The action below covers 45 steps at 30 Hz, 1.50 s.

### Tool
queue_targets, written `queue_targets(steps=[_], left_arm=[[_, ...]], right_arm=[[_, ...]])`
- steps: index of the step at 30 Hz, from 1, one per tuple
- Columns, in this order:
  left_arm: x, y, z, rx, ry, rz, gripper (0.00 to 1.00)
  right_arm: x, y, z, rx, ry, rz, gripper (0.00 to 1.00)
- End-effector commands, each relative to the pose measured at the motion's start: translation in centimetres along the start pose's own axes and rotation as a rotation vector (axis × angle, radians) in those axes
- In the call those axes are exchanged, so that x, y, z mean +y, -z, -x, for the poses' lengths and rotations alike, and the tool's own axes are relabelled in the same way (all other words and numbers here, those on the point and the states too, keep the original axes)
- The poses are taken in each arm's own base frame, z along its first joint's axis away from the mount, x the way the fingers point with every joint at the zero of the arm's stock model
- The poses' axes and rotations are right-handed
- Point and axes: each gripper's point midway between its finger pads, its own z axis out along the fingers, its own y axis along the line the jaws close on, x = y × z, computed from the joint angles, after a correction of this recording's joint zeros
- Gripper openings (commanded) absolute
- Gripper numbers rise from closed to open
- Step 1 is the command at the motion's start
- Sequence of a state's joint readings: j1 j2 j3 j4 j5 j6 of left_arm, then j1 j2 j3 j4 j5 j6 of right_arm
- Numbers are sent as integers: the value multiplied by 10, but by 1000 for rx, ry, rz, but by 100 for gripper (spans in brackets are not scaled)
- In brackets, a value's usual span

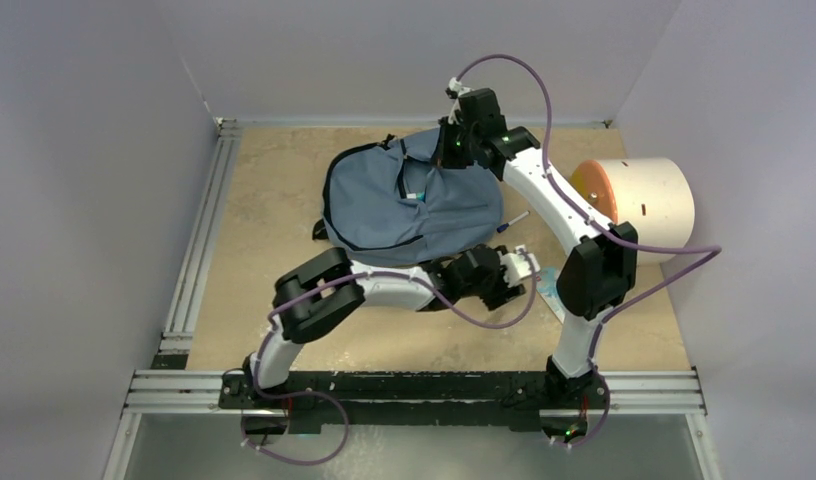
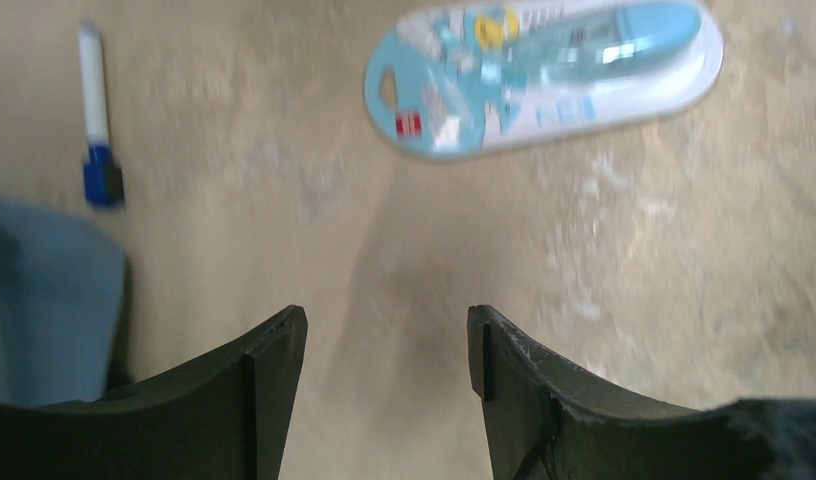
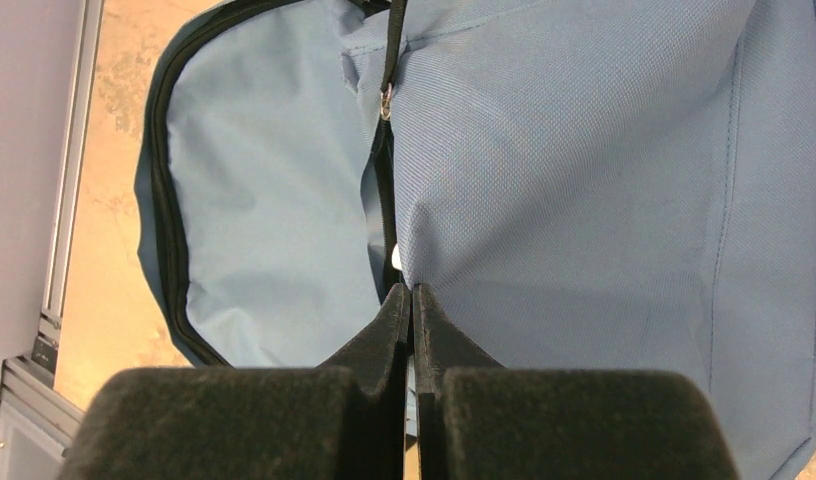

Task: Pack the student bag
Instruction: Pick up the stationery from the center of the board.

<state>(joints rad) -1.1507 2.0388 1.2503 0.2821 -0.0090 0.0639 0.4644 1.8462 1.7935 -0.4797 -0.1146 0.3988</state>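
Student bag (image 3: 584,150), right fingers (image 3: 412,297) pinching its fabric

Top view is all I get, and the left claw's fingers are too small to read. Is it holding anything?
Observer: No. The left gripper is open and empty, above bare table.
Operator: And the right one, at the far end?
Observer: The right gripper is shut, pinching the fabric of the bag right beside its zipper opening.
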Motion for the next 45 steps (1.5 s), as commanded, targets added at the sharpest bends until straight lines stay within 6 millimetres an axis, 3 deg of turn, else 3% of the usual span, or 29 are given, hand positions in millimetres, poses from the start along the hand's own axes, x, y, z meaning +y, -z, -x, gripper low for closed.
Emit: queue_targets(steps=[1, 7, 16, 22, 28, 32, 38, 45], left_arm=[[12, -31, 43, -76, -121, -57, 60], [57, -72, 51, -93, -77, -52, 60], [109, -103, 63, -139, -75, 44, 61], [136, -109, 72, -199, -69, 132, 61], [161, -110, 77, -234, -60, 218, 62], [178, -118, 67, -212, -19, 239, 62], [184, -135, 35, -85, 53, 197, 62], [149, -133, -10, 84, 154, 48, 62]], right_arm=[[33, 30, 44, -127, 38, 94, 0], [31, 32, 41, -120, 36, 86, 0], [42, 24, 56, -109, 47, 118, 0], [51, 22, 68, -116, 47, 144, 0], [48, 16, 65, -106, 59, 138, 0], [46, 13, 66, -101, 65, 130, 0], [48, 13, 67, -102, 71, 141, 0], [47, 10, 62, -90, 67, 142, 0]])
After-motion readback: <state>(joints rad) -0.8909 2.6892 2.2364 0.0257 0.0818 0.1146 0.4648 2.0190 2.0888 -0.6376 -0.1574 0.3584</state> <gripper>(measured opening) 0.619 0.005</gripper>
